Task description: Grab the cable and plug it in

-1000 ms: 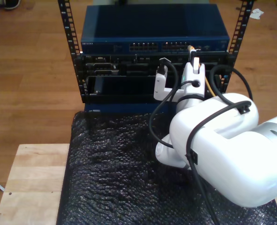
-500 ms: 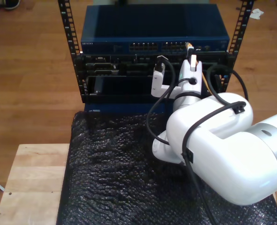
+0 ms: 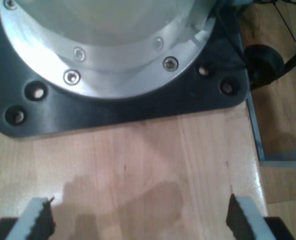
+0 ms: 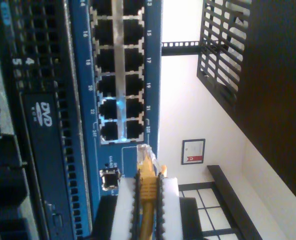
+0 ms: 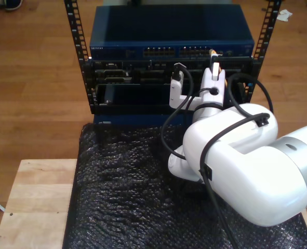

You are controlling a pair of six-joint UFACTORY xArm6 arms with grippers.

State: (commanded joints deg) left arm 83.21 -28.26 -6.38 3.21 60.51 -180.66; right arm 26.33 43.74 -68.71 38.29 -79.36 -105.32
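Exterior: second claw (image 5: 214,66) pinching cable (image 5: 212,53) plug, tip hovering just off blue switch (image 5: 171,51) ports; black arm cabling (image 5: 169,122) looping beside.
First wrist: first claw (image 3: 137,220) gaping empty over wooden surface (image 3: 137,160), black baseplate (image 3: 112,112) ahead.
Second wrist: plug nearing port block (image 4: 120,70).

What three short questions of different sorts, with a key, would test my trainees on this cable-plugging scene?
1. True or false: my second gripper is shut on the cable.
2. Which has the clear plug reached? A) seated in a port B) just short of the blue switch C) lying on the black mat
3. What surface lies under my first gripper?

Key: 1 true; 2 B; 3 bare pale wooden board beside a black base plate.
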